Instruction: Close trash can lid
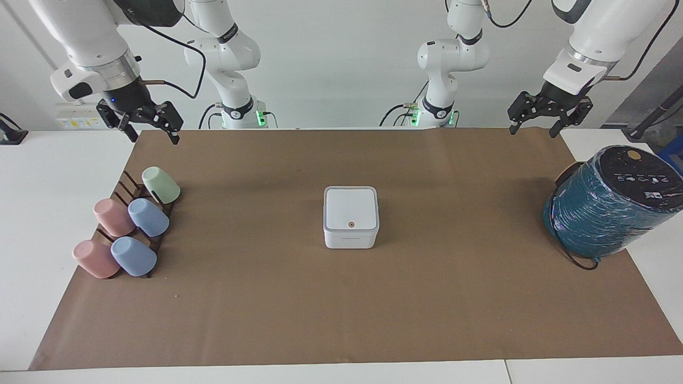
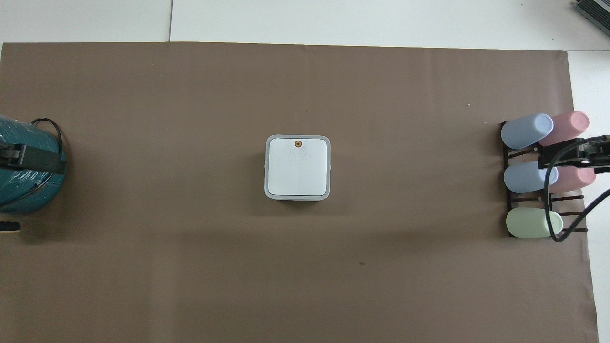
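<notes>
The trash can [image 1: 351, 226] is seen at the middle of the tabletop [image 1: 341, 320], its lid [image 1: 350, 208] lying flat and shut on top. The left gripper [image 1: 533, 130] is held in the air over the tabletop's edge at the robots' end, fingers spread wide and empty. The right gripper [image 1: 152, 137] is held likewise over its own end, near a rack of cups [image 1: 128, 229], fingers wide and empty.

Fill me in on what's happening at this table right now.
Nothing is being handled. The trash can sits mid-table with its lid flat and shut. The left gripper hangs open in the air near the teal-wrapped cylinder, and the right gripper hangs open above the rack of cups. Both are clear of the can.
</notes>
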